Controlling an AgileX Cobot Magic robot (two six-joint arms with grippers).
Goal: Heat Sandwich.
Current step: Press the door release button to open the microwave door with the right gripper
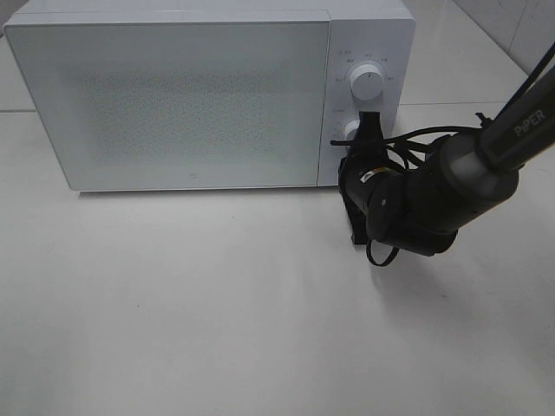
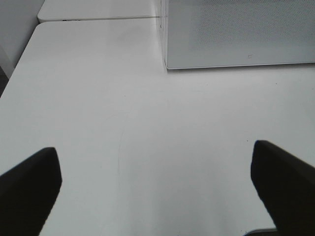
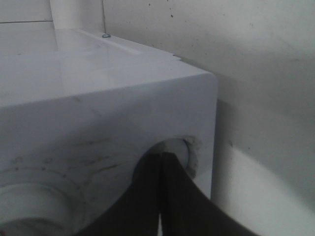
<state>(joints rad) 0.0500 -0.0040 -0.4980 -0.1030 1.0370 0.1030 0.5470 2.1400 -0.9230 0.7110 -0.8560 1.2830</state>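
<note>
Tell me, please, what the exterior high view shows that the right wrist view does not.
Only exterior high: the microwave's whole closed door and the right arm with its lettering. Only right wrist: the fingertips pressed together, seen close, near a rounded corner of the casing. Both: the microwave and the right gripper, shut, at the lower knob.

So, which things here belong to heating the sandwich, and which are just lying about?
Job: microwave, door closed; its lower knob; right pincer, shut, at that knob.
Idle: left pincer, open over the table; upper dial. Sandwich not in view.
</note>
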